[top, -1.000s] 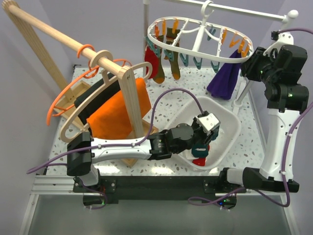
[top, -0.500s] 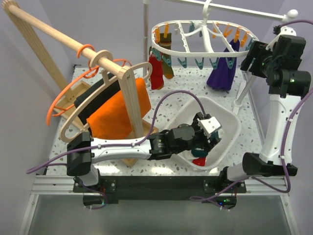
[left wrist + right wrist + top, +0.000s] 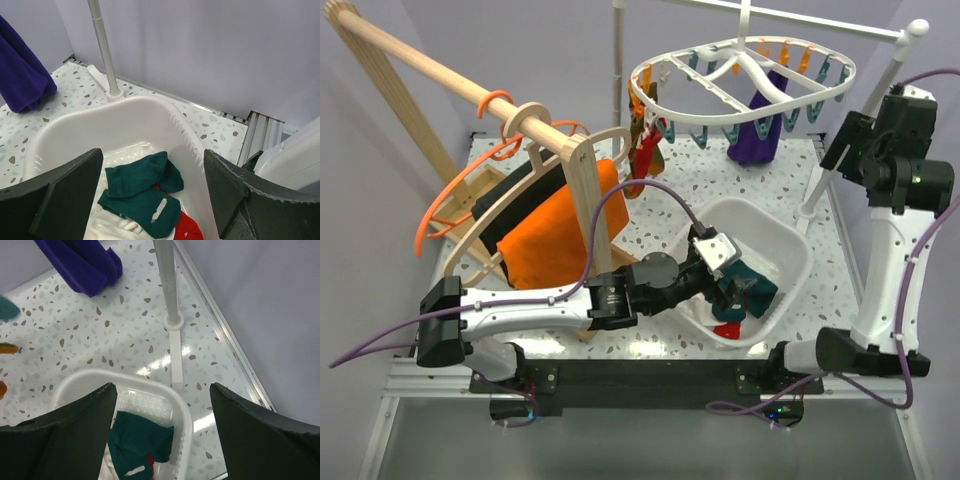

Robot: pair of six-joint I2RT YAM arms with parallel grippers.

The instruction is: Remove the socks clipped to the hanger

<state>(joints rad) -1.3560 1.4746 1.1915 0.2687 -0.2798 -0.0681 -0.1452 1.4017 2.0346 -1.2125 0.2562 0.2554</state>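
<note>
Top view: the left arm lies low, stretched from lower left to the middle, with the left gripper (image 3: 728, 272) over the white basin (image 3: 785, 240). A green sock (image 3: 752, 290) and a red sock (image 3: 725, 330) sit in there. The right arm stands tall at right, its right gripper (image 3: 838, 143) up beside the hanger (image 3: 745, 62), where a purple sock (image 3: 757, 140) hangs clipped

Left wrist view: fingers (image 3: 65, 195) spread wide, nothing held

Right wrist view: fingers (image 3: 65, 430) likewise wide apart and empty

a robot lab: speckled table (image 3: 75, 340), aluminium frame (image 3: 420, 378).
</note>
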